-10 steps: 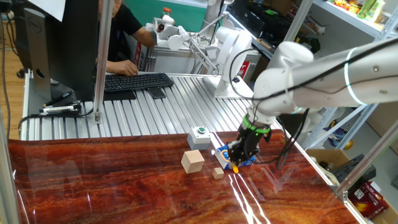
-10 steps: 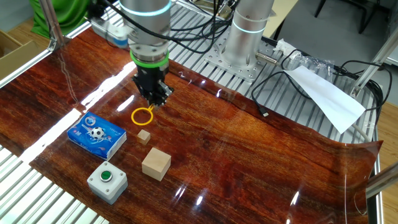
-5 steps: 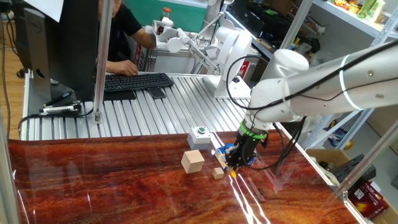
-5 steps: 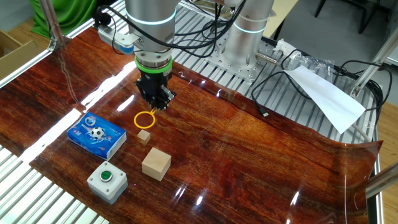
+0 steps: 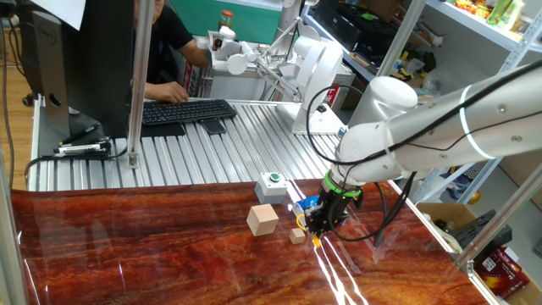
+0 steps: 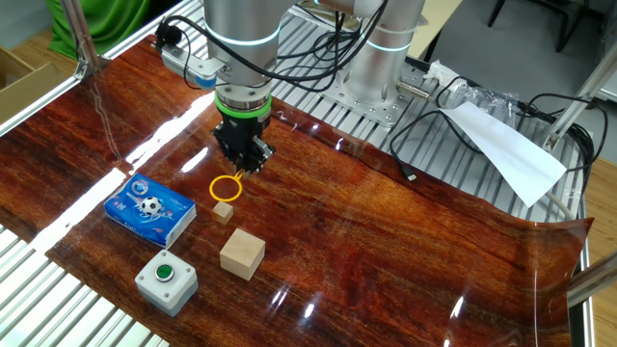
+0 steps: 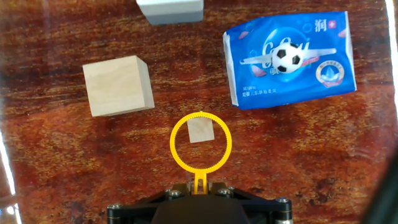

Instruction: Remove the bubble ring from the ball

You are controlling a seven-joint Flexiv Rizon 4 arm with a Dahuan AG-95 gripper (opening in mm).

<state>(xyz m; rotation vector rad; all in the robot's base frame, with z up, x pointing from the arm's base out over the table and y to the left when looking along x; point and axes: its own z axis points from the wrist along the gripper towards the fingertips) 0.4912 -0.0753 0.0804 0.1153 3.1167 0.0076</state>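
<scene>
The bubble ring hangs by its stem from the narrowly closed fingers, its loop framing the small cube (in hand view), well clear of the ball on its blue pack.

one fixed view looks across the wooden table from its near edge toward the keyboard; the other looks down from the far side, past the arm's base. the hand view faces straight down, close (both fixed views share the tabletop).
</scene>
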